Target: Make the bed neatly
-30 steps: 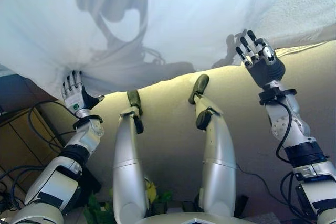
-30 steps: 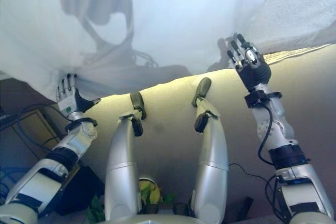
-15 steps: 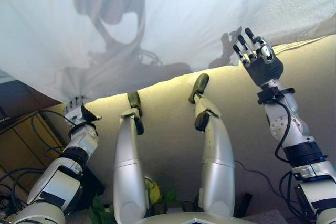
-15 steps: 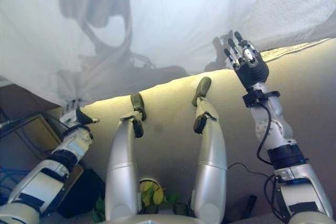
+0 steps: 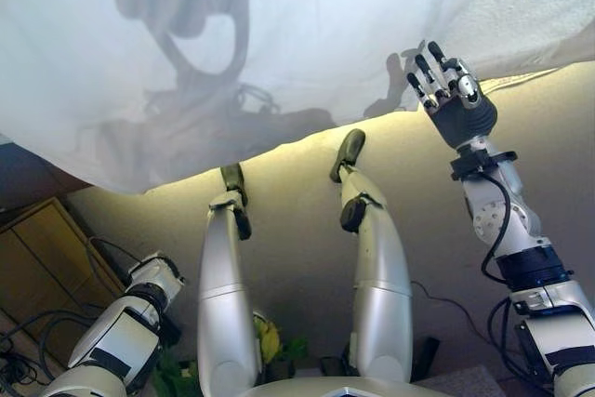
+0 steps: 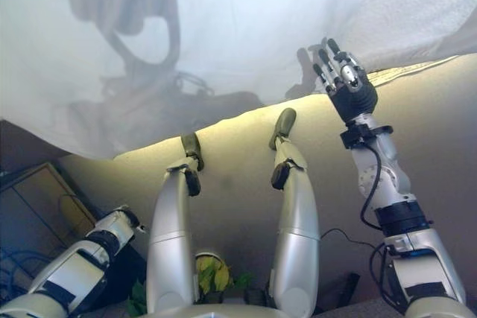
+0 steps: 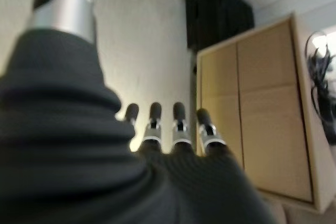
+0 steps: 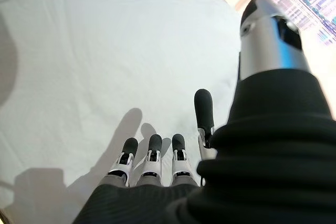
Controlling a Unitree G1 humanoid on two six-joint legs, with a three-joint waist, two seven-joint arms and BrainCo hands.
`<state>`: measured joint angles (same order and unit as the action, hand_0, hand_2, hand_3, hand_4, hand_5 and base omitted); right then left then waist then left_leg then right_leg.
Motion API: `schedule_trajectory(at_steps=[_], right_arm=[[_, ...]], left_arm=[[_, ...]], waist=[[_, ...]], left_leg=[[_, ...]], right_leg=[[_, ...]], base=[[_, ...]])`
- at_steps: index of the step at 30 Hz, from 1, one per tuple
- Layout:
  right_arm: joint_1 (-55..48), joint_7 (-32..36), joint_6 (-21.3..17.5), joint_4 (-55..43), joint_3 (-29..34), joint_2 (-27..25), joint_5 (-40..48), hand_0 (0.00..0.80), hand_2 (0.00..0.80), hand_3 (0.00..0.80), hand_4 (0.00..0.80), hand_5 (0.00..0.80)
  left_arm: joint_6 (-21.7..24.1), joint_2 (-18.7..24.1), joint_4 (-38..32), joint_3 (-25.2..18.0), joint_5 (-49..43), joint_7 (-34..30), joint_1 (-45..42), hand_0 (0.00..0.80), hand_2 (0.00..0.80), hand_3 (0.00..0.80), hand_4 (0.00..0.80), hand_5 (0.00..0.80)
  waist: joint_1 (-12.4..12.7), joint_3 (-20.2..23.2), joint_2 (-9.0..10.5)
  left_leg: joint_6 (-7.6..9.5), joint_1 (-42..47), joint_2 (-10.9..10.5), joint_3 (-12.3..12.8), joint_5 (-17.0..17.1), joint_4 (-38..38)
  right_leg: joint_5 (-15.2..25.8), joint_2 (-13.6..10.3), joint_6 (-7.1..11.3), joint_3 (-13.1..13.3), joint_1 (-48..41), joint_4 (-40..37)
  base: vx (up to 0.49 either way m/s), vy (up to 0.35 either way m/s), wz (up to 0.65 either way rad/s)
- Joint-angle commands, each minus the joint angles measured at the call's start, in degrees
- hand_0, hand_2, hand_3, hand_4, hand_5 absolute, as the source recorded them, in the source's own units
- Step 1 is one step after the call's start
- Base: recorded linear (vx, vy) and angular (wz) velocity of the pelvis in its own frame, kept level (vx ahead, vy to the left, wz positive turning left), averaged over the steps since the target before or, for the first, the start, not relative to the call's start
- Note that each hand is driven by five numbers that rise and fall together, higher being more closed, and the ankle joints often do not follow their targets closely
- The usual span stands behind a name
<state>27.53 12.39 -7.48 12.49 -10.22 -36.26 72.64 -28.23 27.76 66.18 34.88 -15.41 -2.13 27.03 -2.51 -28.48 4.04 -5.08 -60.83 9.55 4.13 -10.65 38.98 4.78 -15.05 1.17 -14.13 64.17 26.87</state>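
A white sheet point(image 5: 279, 34) lies spread over the bed, and its near edge hangs down in front of me with a few creases at the left. My right hand point(image 5: 453, 95) is raised by the sheet's right part, open. In the right wrist view its straight fingers point(image 8: 152, 156) hover over the sheet point(image 8: 100, 51) and cast a shadow on it. My left hand point(image 7: 177, 129) hangs low at the lower left, away from the sheet, open and holding nothing, with its fingers pointing at the floor.
A textured white mattress cover point(image 5: 544, 2) shows bare at the upper right past the sheet. A wooden cabinet point(image 5: 42, 253) stands at my lower left, also the cabinet point(image 7: 262, 108) close by my left hand. A dark box point(image 7: 220, 11) sits on the beige floor.
My left hand has moved away from the sheet's left edge and dropped to the lower left; that edge now hangs flatter. My right hand has risen a little.
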Motion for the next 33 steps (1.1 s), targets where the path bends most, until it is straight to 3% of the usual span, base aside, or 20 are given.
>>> schedule_trajectory(at_steps=[1,7,17,22,27,29,33], right_arm=[[0.0,2.4,-0.4,-2.5,1.0,-1.6,0.3,0.000,0.000,0.000,0.000,0.000],[-2.5,1.5,-0.9,-3.8,0.7,0.3,0.2,0.000,0.000,0.000,0.000,0.000],[-10.0,-5.0,1.7,-3.9,1.8,5.6,-6.8,0.000,0.000,0.000,0.000,0.000],[-15.4,-6.2,3.8,0.6,2.5,6.3,-10.8,0.000,0.000,0.000,0.000,0.000],[-20.8,-6.3,7.2,4.7,5.2,7.1,-15.9,0.000,0.000,0.000,0.000,0.000],[-23.3,-6.2,7.7,5.8,6.6,7.4,-16.8,0.000,0.000,0.000,0.000,0.000],[-28.7,-4.1,8.0,7.8,9.7,9.5,-16.8,0.000,0.000,0.000,0.000,0.000]], left_arm=[[0.2,0.4,3.5,-0.8,4.3,3.4,-5.1,0.000,0.000,0.000,0.000,0.000],[6.4,-0.6,3.3,-1.0,11.6,9.9,-6.2,0.000,0.000,0.000,0.000,0.000],[10.0,-3.3,5.1,-6.3,10.1,10.5,-12.3,0.000,0.000,0.000,0.000,0.000],[18.5,-4.5,3.9,-10.4,15.6,14.1,-16.6,0.000,0.000,0.000,0.000,0.000],[26.6,-3.2,-2.8,-15.9,22.7,15.1,-20.0,0.000,0.000,0.000,0.000,0.000],[28.4,-2.8,-6.6,-18.7,25.5,13.7,-21.2,0.000,0.000,0.000,0.000,0.000],[31.3,-2.8,-14.1,-23.2,28.0,8.9,-25.3,0.000,0.000,0.000,0.000,0.000]], waist=[[2.3,-1.3,0.58],[2.5,-1.3,-0.07],[3.3,-1.1,-2.68],[3.2,3.5,-4.14],[3.2,9.0,-5.20],[3.2,11.0,-5.05],[4.0,15.0,-5.05]], left_leg=[[-1.09,-1.6,3.4,-4.5,9.4,-4.7],[-1.02,5.7,3.8,-2.4,9.2,-7.0],[-0.97,27.0,2.8,2.3,8.9,-14.1],[-1.11,36.3,1.5,4.6,9.9,-20.2],[-1.39,44.5,0.2,6.4,10.6,-26.0],[-0.86,46.4,-0.6,7.1,11.9,-27.4],[-0.75,51.3,-1.2,7.6,11.6,-30.0]], right_leg=[[7.9,-5.9,11.27,3.5,-3.0,-4.7],[7.7,-7.4,11.61,2.6,-9.3,-6.2],[5.6,-10.4,11.38,0.3,-27.4,-9.0],[4.5,-10.1,11.71,-0.4,-35.0,-12.4],[3.4,-9.4,11.86,-1.4,-42.7,-15.8],[4.3,-9.3,11.15,-2.5,-45.6,-17.6],[3.9,-8.2,11.41,-3.4,-51.7,-20.7]], base=[[0.000,0.000,0.00],[0.044,-0.050,0.03],[0.087,-0.055,0.09],[0.127,-0.005,0.15],[0.145,-0.030,0.20],[0.063,-0.077,0.16],[0.145,-0.109,0.12]])
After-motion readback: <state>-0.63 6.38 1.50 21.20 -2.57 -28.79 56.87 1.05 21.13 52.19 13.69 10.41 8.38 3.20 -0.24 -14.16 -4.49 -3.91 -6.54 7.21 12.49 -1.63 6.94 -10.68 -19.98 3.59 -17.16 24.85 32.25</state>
